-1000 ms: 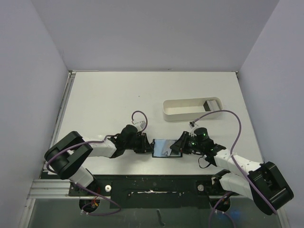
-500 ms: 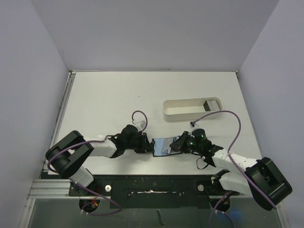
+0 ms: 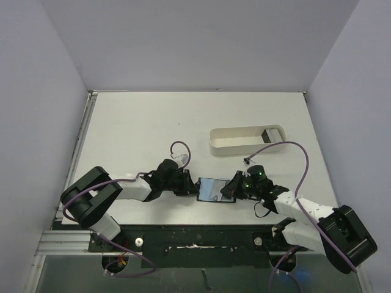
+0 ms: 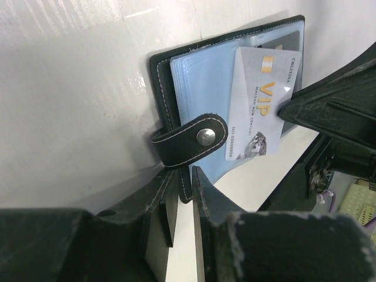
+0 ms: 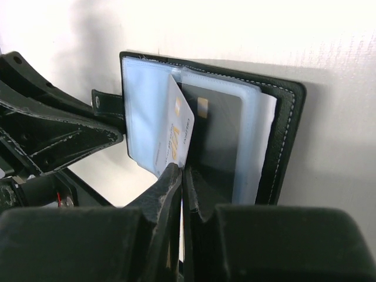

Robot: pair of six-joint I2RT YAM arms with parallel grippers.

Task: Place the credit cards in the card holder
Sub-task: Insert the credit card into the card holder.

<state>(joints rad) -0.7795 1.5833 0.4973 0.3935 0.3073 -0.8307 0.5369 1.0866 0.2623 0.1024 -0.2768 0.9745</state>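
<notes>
Grey walls (image 3: 201,43) close in a white table (image 3: 153,122), and the holder (image 3: 211,188) lies open near its front edge, between the two arms.

The left gripper (image 4: 183,176) is clamped on the holder's left cover, just below the snap tab (image 4: 191,141), and seems to pin the case flat and open. The right gripper (image 5: 181,173) is pinched tight on the near edge of the VIP card (image 4: 258,106). That card stands tilted, with its far end against the bluish pockets. We cannot tell whether it has entered a sleeve or only rests on top of one.

A dark card (image 5: 214,129) already sits inside a clear pocket on the right half, so we judge one card is stowed and the second is mid-insertion. What is left, as we read it, is to slide the VIP card fully home and let go of it.

Well apart, toward the far right, stands a white tray (image 3: 238,145) with something dark at its right end. It is too small for us to say whether that is another card waiting its turn.
</notes>
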